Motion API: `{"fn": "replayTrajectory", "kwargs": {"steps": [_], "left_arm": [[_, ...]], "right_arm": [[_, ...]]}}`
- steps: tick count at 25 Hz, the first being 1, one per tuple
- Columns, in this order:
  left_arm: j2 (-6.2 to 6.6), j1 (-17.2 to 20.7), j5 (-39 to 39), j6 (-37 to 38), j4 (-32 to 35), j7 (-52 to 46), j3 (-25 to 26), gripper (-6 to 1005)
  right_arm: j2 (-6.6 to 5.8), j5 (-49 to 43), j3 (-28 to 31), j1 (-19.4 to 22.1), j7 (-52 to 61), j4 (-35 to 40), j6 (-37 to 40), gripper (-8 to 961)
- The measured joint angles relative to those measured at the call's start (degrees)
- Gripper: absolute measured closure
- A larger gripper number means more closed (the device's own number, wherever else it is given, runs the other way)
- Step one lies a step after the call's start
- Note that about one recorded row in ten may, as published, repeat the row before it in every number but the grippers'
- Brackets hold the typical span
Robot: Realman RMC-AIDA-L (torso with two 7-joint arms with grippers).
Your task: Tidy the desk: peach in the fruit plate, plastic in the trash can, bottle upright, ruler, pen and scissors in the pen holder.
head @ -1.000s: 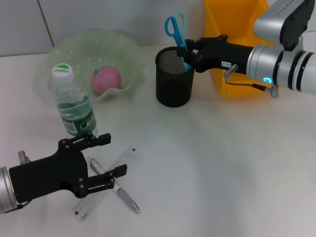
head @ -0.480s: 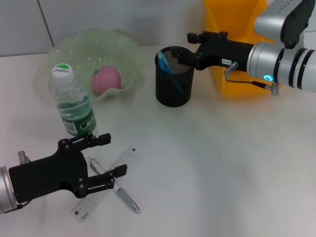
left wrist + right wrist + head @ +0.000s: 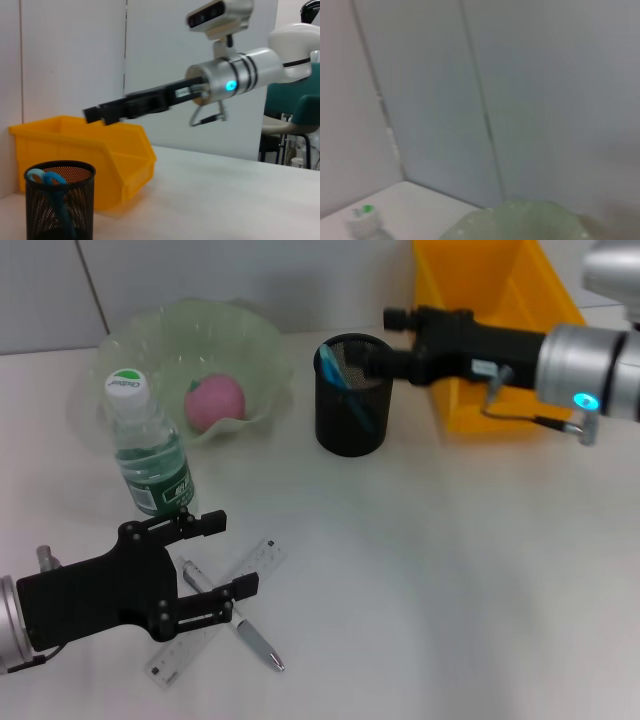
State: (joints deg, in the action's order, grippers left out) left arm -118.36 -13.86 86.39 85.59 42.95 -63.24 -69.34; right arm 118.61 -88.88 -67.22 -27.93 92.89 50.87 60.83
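Meanwhile, we had our left gripper (image 3: 215, 555) spread wide just above the pen (image 3: 232, 620) and the clear ruler (image 3: 215, 610), which lay crossed on the desk; the pen's long axis ran diagonally between our fingers, so this arm was much the nearer. Our right gripper (image 3: 385, 340) hung beside the mesh pen holder (image 3: 352, 410), which held the scissors (image 3: 340, 375); its fingers were spread.
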Motion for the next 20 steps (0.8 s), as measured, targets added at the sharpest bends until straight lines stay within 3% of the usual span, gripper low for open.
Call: {"fn": "replayTrajectory", "kwargs": {"steps": [4, 11, 16, 20], "left_arm": [[0.09, 0.0, 0.0, 1.0, 0.1, -1.2, 0.4, 256], [0.16, -0.4, 0.0, 1.6, 0.1, -2.2, 0.7, 263], [0.18, -0.4, 0.0, 1.6, 0.1, -3.1, 0.8, 267], [0.23, -0.5, 0.1, 1.6, 0.1, -3.9, 0.8, 271]], "right_arm": [[-1.13, -7.1, 2.7, 1.9, 7.1, 5.5, 11.1, 120], [-3.10, -20.9, 14.8, 0.9, 9.2, 7.1, 30.7, 121], [-4.20, -27.2, 19.7, 0.7, 7.4, 6.7, 38.1, 123], [-4.44, -31.3, 20.3, 0.8, 6.3, 5.9, 41.2, 123]]}}
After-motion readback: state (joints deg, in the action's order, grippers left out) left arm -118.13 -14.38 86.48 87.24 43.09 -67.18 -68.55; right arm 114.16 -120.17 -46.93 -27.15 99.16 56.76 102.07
